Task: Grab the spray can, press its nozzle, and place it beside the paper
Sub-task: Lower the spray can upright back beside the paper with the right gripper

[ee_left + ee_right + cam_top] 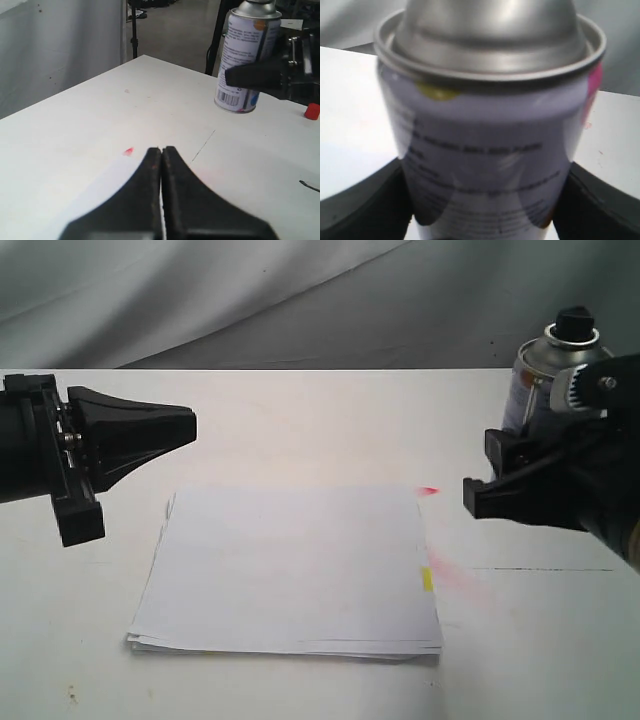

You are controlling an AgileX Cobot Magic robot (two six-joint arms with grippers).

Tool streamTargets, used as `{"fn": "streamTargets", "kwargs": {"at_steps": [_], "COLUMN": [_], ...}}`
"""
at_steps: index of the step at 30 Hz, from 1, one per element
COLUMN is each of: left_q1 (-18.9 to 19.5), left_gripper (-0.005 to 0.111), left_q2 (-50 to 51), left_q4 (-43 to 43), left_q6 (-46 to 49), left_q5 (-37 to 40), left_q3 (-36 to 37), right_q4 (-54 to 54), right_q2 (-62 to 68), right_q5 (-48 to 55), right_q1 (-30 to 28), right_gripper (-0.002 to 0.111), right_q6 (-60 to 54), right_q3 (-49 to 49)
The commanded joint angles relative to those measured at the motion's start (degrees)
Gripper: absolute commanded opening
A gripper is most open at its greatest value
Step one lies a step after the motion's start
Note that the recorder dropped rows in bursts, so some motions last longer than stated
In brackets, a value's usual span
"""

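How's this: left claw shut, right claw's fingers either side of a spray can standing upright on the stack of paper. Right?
Not quite. The spray can is held upright above the table by the right gripper, not standing on the paper; the left wrist view shows this. The left gripper is shut and the right gripper does flank the can.

A white table (300,420) carries a thin stack of white paper (290,570) lying flat near its middle, with a small yellow tab (427,580) at the stack's right edge. Just beside that edge are red spray marks (455,575) and a thin dark line (540,569). At the right the spray can (245,60) is held upright in the right gripper, above the table, a small red cap (311,111) near it.
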Motion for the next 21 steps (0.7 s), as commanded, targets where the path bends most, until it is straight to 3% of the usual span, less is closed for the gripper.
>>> {"fn": "streamTargets", "kwargs": {"at_steps": [1, 9, 12, 17, 21], "left_q1": [0.12, 0.12, 0.12, 0.12, 0.12], "left_gripper": [0.0, 0.0, 0.0, 0.0, 0.0], "left_q2": [-0.37, -0.37, -0.37, -0.37, -0.37], "left_q4": [-1.17, -1.17, -1.17, -1.17, -1.17], "left_q6": [-0.06, -1.6, -1.74, -1.89, -1.88], "left_q5": [-0.05, 0.06, 0.06, 0.06, -0.2], "left_q3": [0.53, 0.53, 0.53, 0.53, 0.53], "right_q4": [-3.26, -3.26, -3.26, -3.26, -3.26], "right_q2": [1.68, 11.4, 22.1, 35.9, 39.14], "right_q5": [-3.28, -20.6, -24.78, -24.48, -25.1], "right_q1": [-7.79, -21.68, -25.51, -25.87, -25.75], "right_gripper": [0.0, 0.0, 0.0, 0.0, 0.0], "right_q6": [-2.02, -7.76, -11.59, -12.85, -12.36], "right_q3": [-4.94, -18.2, -21.18, -22.26, -24.59]}}
